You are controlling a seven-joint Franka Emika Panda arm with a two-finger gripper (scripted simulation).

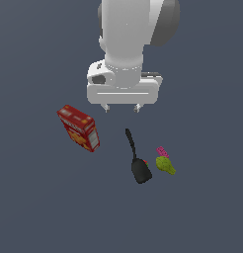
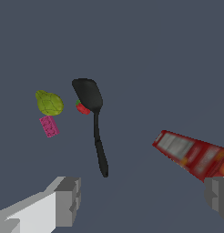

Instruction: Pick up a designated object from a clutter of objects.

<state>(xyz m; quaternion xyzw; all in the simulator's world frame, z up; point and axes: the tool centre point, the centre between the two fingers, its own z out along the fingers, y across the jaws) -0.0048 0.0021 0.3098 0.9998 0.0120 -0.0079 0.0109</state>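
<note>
The gripper [image 1: 122, 107] hangs above the floor with its two fingers [image 2: 68, 200] spread wide and nothing between them, well apart from everything below. The yellow-green pear [image 1: 165, 165] lies on the grey floor [image 1: 39, 207] at the exterior view's right, just beside a small pink block [image 1: 162, 151] and near the blade of a black spatula [image 1: 137, 159], against whose blade sits a small red thing [image 2: 83, 108]. A red box [image 1: 79, 128] lies well apart at the exterior view's left.
</note>
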